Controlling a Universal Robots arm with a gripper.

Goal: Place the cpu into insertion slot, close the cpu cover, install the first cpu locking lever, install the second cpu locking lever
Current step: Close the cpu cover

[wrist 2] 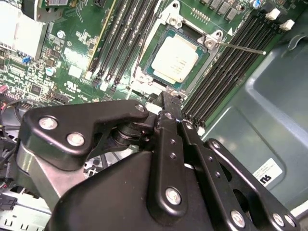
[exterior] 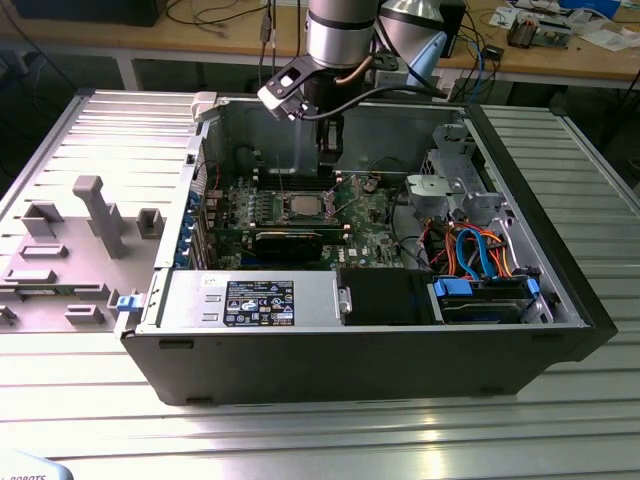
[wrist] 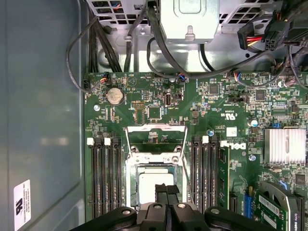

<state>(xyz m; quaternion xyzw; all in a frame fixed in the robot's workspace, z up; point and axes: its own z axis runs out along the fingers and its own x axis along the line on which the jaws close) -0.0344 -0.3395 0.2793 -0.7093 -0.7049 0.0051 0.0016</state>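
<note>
The cpu [wrist: 153,184] lies silver face up in the insertion slot [wrist: 133,179] on the green board, and it also shows in the second wrist view [wrist 2: 177,58] and the exterior view [exterior: 305,207]. The cpu cover [wrist: 155,129] stands swung open beyond the slot, with green board showing through its window. My gripper [wrist: 167,190] hangs just above the near edge of the chip with its fingers shut together and nothing between them. It appears too in the second wrist view [wrist 2: 168,100] and the exterior view [exterior: 331,162]. A thin locking lever [wrist 2: 242,47] sticks out from the socket's corner.
Black memory slots [wrist: 105,178] flank the socket on both sides. A coin battery [wrist: 114,96], a finned heat sink [wrist: 287,146] and bundled cables [wrist: 120,53] lie around it. The case walls [exterior: 350,360], a drive cage [exterior: 450,185] and an expansion card [exterior: 290,240] hem the board in.
</note>
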